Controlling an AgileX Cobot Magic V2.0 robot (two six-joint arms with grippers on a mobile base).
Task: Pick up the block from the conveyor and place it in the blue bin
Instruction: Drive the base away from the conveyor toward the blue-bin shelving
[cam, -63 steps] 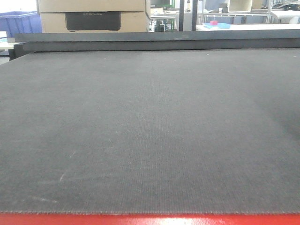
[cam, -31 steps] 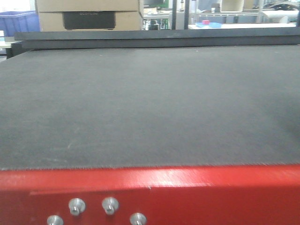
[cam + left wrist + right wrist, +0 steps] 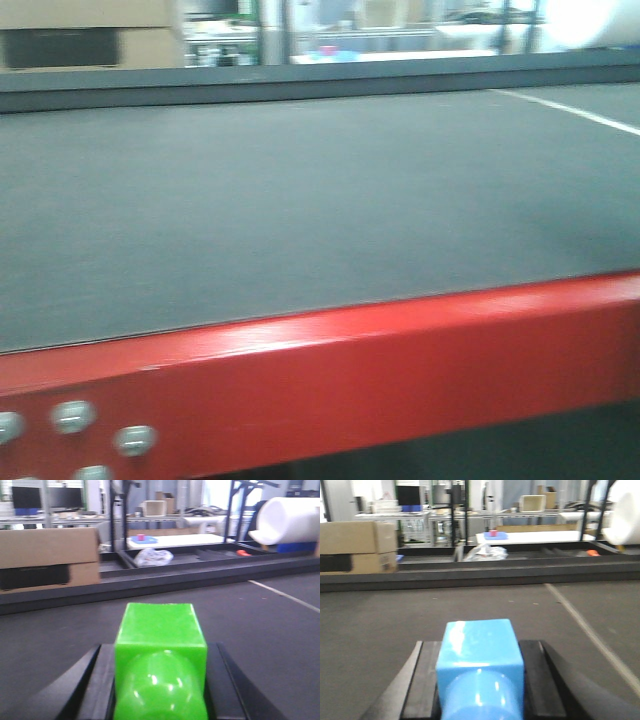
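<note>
One green block (image 3: 161, 627) — inside left gripper (image 3: 159, 647)

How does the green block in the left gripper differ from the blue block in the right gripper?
Colour: the green block is bright green; the blue block is light blue.
Holder: the green block sits in the left gripper, the blue block in the right gripper.
Shared: both look like cubes with a rounded bulge on the near face, and both are held over the dark conveyor belt.
</note>
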